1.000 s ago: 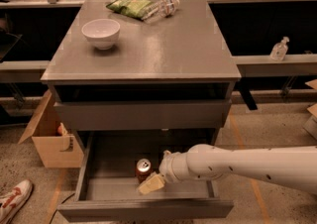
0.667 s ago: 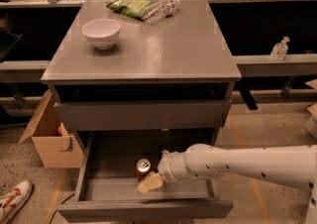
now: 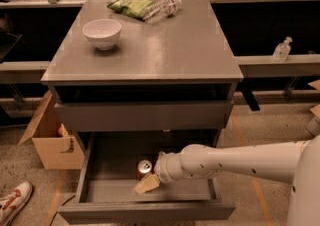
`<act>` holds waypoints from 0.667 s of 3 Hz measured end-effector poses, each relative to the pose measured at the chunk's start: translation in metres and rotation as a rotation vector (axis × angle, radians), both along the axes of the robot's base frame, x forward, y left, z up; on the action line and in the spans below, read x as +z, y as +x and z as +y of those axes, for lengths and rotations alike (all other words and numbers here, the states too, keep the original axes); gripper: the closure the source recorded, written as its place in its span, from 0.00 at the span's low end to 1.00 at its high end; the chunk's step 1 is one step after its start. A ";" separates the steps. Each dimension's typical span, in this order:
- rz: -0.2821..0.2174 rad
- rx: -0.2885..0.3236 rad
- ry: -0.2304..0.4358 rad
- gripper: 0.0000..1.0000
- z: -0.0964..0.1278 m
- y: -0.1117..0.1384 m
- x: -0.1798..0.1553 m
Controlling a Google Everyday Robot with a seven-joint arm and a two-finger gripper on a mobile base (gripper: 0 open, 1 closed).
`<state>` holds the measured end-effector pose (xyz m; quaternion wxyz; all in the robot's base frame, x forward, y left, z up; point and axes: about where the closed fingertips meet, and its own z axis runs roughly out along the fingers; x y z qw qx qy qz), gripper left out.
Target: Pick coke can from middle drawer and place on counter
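Observation:
The coke can (image 3: 144, 167), red with a silver top, stands upright on the floor of the open middle drawer (image 3: 112, 170), near its middle. My gripper (image 3: 145, 183) reaches in from the right at the end of the white arm (image 3: 235, 160). It sits low in the drawer, just in front of the can and right beside it. I cannot tell whether it touches the can. The counter (image 3: 160, 50) is the grey top slab of the cabinet, above the drawer.
On the counter stand a white bowl (image 3: 102, 32) at the left, a green snack bag (image 3: 131, 6) and a clear water bottle (image 3: 164, 7) at the back. A cardboard box (image 3: 50, 142) stands left of the cabinet. A sanitizer bottle (image 3: 282, 49) stands on the ledge at the right.
My gripper has edged slightly to the left, closer to the can. The can and the drawer have not moved.

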<state>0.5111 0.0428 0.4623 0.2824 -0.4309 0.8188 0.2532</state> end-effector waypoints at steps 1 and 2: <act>0.011 0.011 -0.002 0.00 0.009 0.003 -0.010; 0.025 0.020 0.008 0.26 0.018 0.006 -0.021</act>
